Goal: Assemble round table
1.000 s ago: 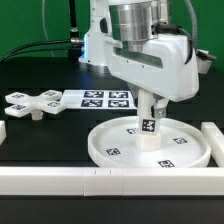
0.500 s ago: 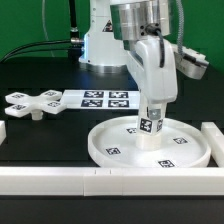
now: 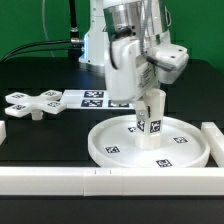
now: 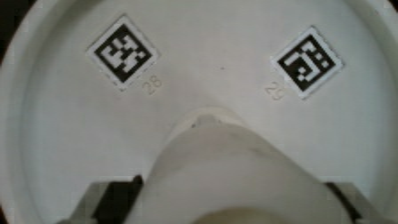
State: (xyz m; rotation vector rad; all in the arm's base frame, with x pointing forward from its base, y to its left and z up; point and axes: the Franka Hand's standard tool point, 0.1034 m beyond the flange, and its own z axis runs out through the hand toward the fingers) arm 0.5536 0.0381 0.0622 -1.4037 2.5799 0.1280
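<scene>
The large rimmed round disc (image 3: 115, 143) lies flat near the front rail, tags up. The short cylindrical post (image 3: 150, 122) stands upright on its central hub. My gripper (image 3: 151, 96) comes straight down over the post and is shut on its upper part. In the wrist view the post (image 4: 228, 160) fills the space between the two dark fingers (image 4: 118, 198), with the disc (image 4: 196, 60) and two of its tags beneath. The cross-shaped foot (image 3: 28, 103) lies loose on the black table at the exterior view's left, apart from the disc.
The marker board (image 3: 98, 98) lies flat behind the disc, partly hidden by the arm. Long white border rails run along the front (image 3: 90, 181) and stand at the exterior view's right (image 3: 212, 138) and left (image 3: 3, 131).
The wrist has turned about the upright post, its body swinging round from frame to frame. The post and disc stay in the same place.
</scene>
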